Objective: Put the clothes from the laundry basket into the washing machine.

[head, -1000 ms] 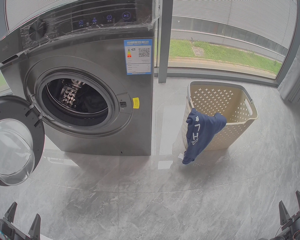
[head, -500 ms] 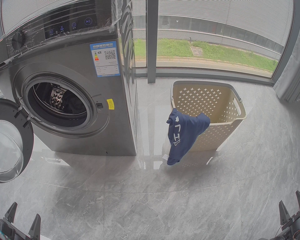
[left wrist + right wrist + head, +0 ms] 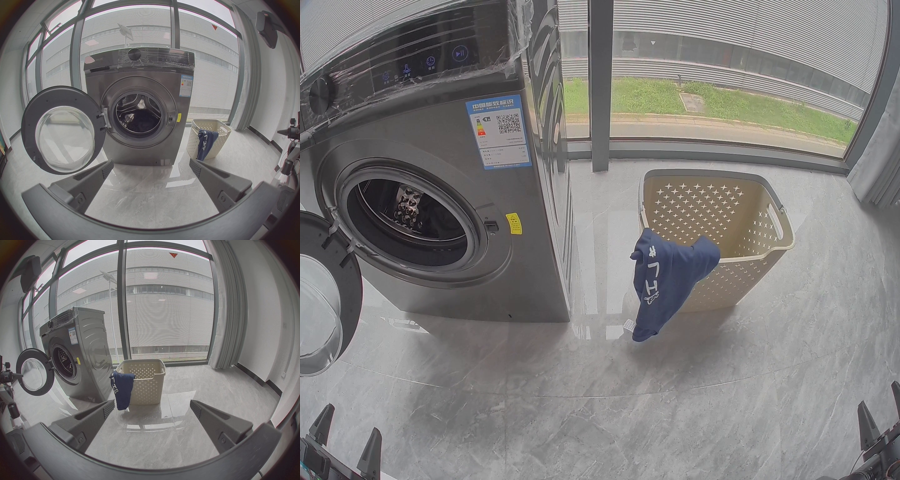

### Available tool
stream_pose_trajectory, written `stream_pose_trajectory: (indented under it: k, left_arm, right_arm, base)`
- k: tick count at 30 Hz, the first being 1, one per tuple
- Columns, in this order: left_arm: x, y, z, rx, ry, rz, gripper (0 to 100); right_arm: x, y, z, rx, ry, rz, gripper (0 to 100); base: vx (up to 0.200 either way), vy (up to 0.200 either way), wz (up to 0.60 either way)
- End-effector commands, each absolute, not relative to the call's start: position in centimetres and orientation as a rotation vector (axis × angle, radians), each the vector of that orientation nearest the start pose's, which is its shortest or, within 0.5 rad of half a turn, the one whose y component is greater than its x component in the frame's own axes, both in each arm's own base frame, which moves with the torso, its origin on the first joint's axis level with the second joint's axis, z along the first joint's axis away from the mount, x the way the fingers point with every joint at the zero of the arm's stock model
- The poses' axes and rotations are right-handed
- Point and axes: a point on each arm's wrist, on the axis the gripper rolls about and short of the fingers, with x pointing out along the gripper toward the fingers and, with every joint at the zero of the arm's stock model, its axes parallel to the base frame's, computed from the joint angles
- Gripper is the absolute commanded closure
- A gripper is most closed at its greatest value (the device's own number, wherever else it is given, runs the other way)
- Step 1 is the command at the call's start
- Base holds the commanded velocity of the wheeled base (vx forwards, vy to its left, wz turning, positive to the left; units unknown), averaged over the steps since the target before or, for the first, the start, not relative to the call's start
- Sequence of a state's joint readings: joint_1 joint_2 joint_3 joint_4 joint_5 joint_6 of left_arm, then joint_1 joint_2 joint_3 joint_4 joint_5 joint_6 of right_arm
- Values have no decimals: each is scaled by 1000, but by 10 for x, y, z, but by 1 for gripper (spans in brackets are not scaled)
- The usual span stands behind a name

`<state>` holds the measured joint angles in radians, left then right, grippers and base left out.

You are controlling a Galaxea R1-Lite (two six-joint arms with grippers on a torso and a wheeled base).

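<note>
well, the dark blue shirt hangs over the laundry basket at the rim corner nearest the hands. most of it is outside the basket, with its tail close to the floor, well ahead of the right hand and across toward the left hand. it looks soft, light and limp, so it should bunch and trail; pinching the fold on the rim seems the surest hold. both hands are released and carry nothing. near the basket, on the left hand's side, the washing machine stands with its door swung open.
</note>
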<state>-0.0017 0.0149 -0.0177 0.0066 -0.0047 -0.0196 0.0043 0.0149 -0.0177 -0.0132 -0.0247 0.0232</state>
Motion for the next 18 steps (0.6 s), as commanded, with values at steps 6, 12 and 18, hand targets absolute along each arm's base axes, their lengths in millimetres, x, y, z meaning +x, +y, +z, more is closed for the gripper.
stream_pose_trajectory:
  k: [6, 12, 18]
  left_arm:
    - [-23, 0, 76, -18, 5, -6, 0]
    - [-23, 0, 76, -21, 5, -6, 0]
    - [-23, 0, 76, -25, 5, -6, 0]
  right_arm:
    - [-23, -1, 77, 23, -14, -20, 0]
    - [-23, -1, 77, 23, -14, -20, 0]
    - [-23, -1, 77, 23, -14, -20, 0]
  base:
    - [33, 0, 0]
    - [0, 0, 0]
    - [0, -100, 0]
